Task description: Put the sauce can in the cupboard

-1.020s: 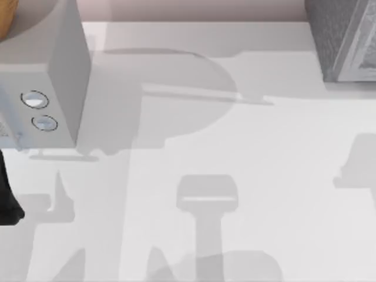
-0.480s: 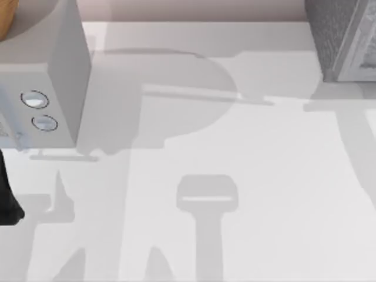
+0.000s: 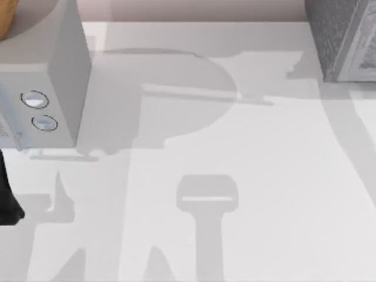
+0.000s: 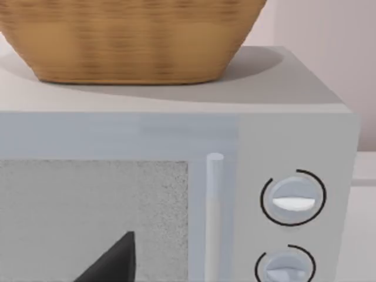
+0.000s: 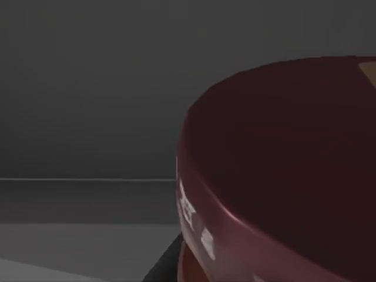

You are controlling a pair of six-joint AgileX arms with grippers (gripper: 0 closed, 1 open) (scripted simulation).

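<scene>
The sauce can's dark maroon lid [image 5: 282,158] sits very close in the right wrist view, with a strip of its orange label below. My right gripper is shut on it, and one dark finger [image 5: 161,265] shows beside the can. Behind the can is a dim grey wall and floor, like the cupboard's inside. The cupboard [image 3: 341,35], dark grey and speckled with a lighter panelled door, stands at the table's far right corner in the top view. My left arm [image 3: 9,200] is parked at the left edge, and its gripper tip [image 4: 111,264] faces the dial box.
A smooth light-grey box with two round dials [image 3: 41,88] stands at the far left, with a wicker basket [image 4: 129,35] on top. Arm shadows lie across the white table [image 3: 247,176].
The right arm's shadow has swept from the table's right edge up toward the cupboard's front. The left arm has not moved.
</scene>
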